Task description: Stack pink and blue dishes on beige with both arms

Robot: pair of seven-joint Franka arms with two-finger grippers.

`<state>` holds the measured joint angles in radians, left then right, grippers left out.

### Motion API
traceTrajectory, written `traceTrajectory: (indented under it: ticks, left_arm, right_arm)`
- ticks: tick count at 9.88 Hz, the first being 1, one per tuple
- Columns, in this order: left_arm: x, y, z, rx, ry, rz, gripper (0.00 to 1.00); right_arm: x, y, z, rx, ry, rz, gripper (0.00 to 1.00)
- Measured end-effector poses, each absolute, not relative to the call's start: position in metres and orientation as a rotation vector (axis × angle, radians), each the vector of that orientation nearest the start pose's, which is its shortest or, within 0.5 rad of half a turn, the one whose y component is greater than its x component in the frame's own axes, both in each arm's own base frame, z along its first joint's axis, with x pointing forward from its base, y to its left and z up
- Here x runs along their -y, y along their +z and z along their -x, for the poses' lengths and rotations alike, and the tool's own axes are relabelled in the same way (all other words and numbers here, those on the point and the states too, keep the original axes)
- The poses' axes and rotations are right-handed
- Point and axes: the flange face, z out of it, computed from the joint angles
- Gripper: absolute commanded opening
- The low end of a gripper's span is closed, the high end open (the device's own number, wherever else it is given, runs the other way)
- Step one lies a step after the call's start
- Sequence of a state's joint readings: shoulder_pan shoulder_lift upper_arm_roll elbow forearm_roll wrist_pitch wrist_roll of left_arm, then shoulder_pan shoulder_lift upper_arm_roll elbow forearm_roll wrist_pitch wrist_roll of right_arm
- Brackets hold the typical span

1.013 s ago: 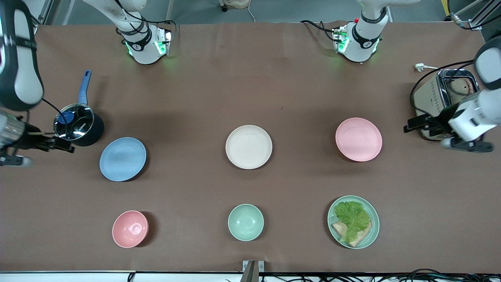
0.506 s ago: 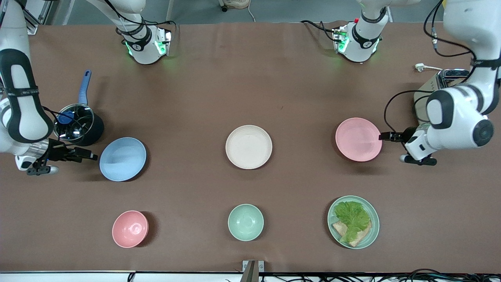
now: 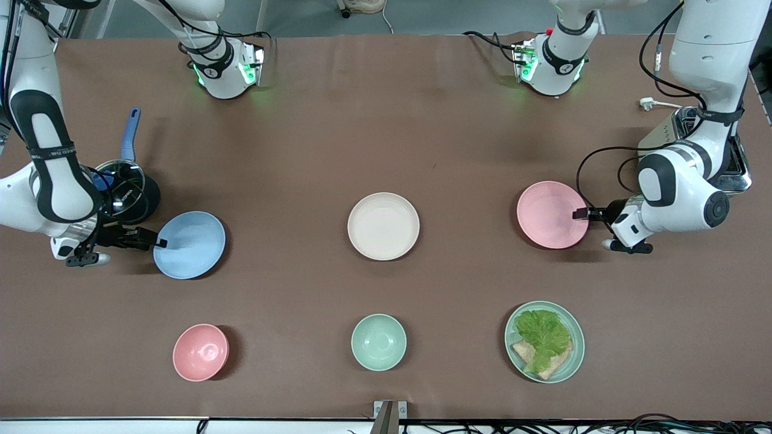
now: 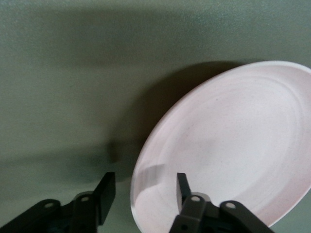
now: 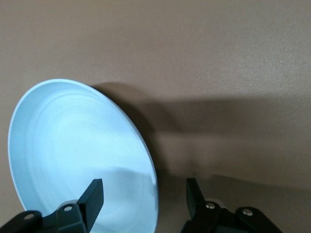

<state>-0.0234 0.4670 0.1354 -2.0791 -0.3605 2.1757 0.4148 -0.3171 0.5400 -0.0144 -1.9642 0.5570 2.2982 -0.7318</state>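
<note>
Beige plate [image 3: 383, 226]: centre of frame, on the desk. Blue plate [image 3: 189, 245]: centre-left, its rim straddled by the parted fingers of the right gripper [image 3: 158, 243]. Pink plate [image 3: 552, 214]: centre-right, its rim straddled by the parted fingers of the left gripper [image 3: 580, 213].

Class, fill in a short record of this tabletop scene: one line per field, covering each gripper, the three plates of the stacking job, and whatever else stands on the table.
left gripper: open, fingers astride the pink plate's rim
right gripper: open, fingers astride the blue plate's rim
pink plate: flat on the table, toward the left arm's end
blue plate: flat on the table, toward the right arm's end
beige plate: between them, nothing on it
stacking: not yet begun
other items: pot, pink bowl, green bowl, lettuce plate
</note>
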Motion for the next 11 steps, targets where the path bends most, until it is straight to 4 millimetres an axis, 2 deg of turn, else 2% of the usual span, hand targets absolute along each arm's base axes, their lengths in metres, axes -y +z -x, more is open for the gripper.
traceTrajectory:
  ticks: [1, 2, 3, 5, 6, 7, 9, 10, 11]
  left_arm:
    - [-0.049, 0.178, -0.543, -0.065, 0.499, 3.388, 0.01]
    - [-0.049, 0.178, -0.543, -0.058, 0.496, 3.392, 0.00]
    - [-0.052, 0.180, -0.544, -0.051, 0.489, 3.395, 0.00]
    - [-0.056, 0.201, -0.549, -0.061, 0.421, 3.416, 0.00]
    - [-0.046, 0.221, -0.555, -0.104, 0.386, 3.432, 0.00]
    - [-0.023, 0.249, -0.562, -0.183, 0.361, 3.453, 0.00]
    - [0.050, 0.315, -0.572, -0.305, 0.305, 3.479, 0.01]
    - [0.095, 0.335, -0.570, -0.325, 0.299, 3.483, 0.00]
    - [0.143, 0.341, -0.563, -0.326, 0.333, 3.485, 0.00]
  right_arm:
    - [0.183, 0.179, -0.566, -0.027, -0.018, 2.723, 0.38]
    - [0.184, 0.177, -0.565, -0.035, -0.016, 2.720, 0.14]
    - [0.185, 0.175, -0.564, -0.039, -0.013, 2.719, 0.01]
    - [0.186, 0.174, -0.564, -0.045, -0.011, 2.716, 0.01]
    - [0.186, 0.178, -0.567, -0.047, -0.004, 2.706, 0.01]
    - [0.186, 0.187, -0.574, -0.048, 0.009, 2.684, 0.01]
    - [0.195, 0.229, -0.598, -0.047, 0.062, 2.681, 0.01]
    - [0.198, 0.259, -0.611, -0.063, 0.112, 2.697, 0.01]
    - [0.196, 0.291, -0.623, -0.082, 0.139, 2.703, 0.01]
